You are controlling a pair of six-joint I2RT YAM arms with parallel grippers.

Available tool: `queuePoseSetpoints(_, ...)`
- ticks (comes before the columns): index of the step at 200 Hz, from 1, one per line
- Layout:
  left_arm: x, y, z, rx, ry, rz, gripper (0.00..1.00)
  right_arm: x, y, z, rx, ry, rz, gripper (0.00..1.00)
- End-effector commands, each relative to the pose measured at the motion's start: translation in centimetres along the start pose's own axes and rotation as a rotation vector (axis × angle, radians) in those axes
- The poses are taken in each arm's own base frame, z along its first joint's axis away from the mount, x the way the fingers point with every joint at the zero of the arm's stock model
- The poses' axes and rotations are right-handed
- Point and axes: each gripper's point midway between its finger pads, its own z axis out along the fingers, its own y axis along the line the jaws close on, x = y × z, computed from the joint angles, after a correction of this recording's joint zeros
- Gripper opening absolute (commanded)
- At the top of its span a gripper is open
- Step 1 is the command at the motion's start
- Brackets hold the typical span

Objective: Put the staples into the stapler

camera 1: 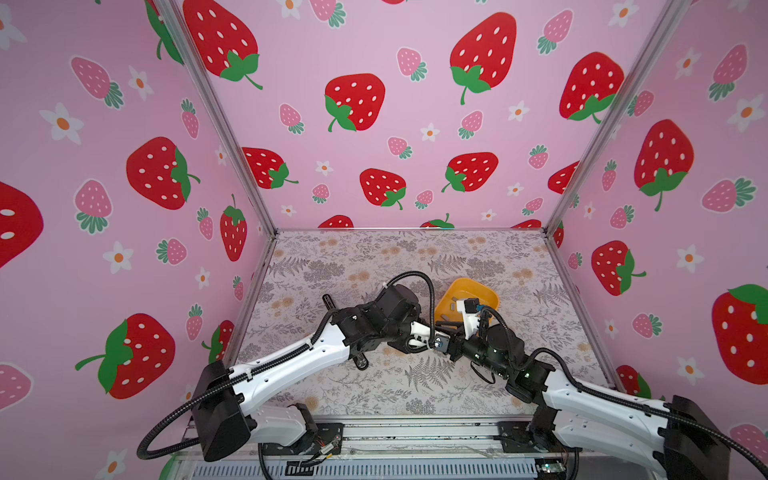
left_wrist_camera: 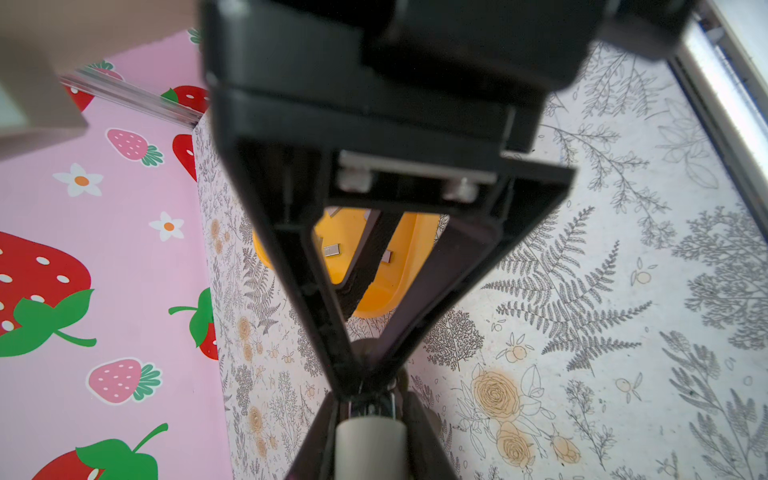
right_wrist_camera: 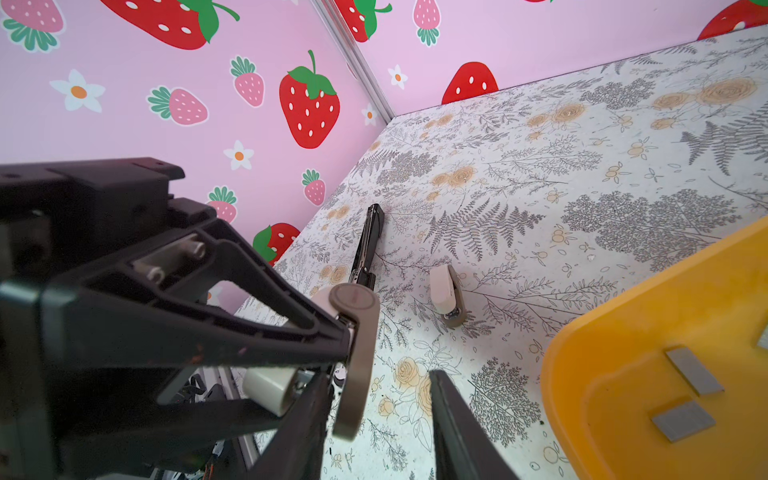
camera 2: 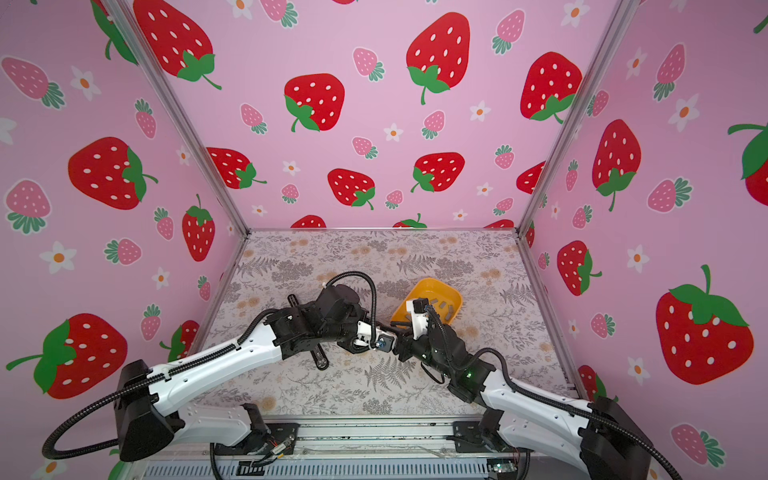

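The black stapler (right_wrist_camera: 368, 245) (camera 1: 328, 301) (camera 2: 322, 361) lies opened out flat on the table, and in both top views it runs under my left arm. Several grey staples (right_wrist_camera: 694, 372) (camera 2: 440, 307) lie in the yellow bowl (right_wrist_camera: 623, 332) (camera 1: 486, 291). My left gripper (left_wrist_camera: 370, 405) is shut on a small cream-and-taupe hinged device (right_wrist_camera: 357, 361), whose taupe arm hangs down. My right gripper (right_wrist_camera: 382, 382) is open and straddles that taupe arm. One finger is against the arm and the other stands well apart from it. Both grippers meet just in front of the bowl.
A second small cream-and-taupe device (right_wrist_camera: 446, 297) lies on the floral table near the black stapler. Pink strawberry walls close in the left, back and right sides. A metal rail (camera 1: 374, 432) runs along the front edge.
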Motion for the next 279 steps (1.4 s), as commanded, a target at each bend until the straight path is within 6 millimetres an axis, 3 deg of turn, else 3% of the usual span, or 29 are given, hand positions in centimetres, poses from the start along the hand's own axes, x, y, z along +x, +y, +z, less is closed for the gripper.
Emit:
queuePoseSetpoints(1, -1.6, 0.2, -1.3, -0.019, -0.067, 0.029, 0.00, -1.3, 0.8, 0.3, -0.013, -0.035, -0.007, 0.42)
queuePoseSetpoints(131, -1.7, 0.3, -1.8, -0.033, -0.082, 0.037, 0.00, 0.2, -1.0, 1.7, 0.053, -0.005, -0.002, 0.39)
queuePoseSetpoints(184, -2.3, 0.0, -1.9, -0.017, -0.117, 0.037, 0.00, 0.5, -1.0, 1.8, 0.049, 0.001, 0.005, 0.21)
queuePoseSetpoints(279, -2.6, 0.5, -2.9, -0.035, -0.145, 0.017, 0.00, 1.4, -2.9, 2.2, 0.131, 0.008, 0.034, 0.06)
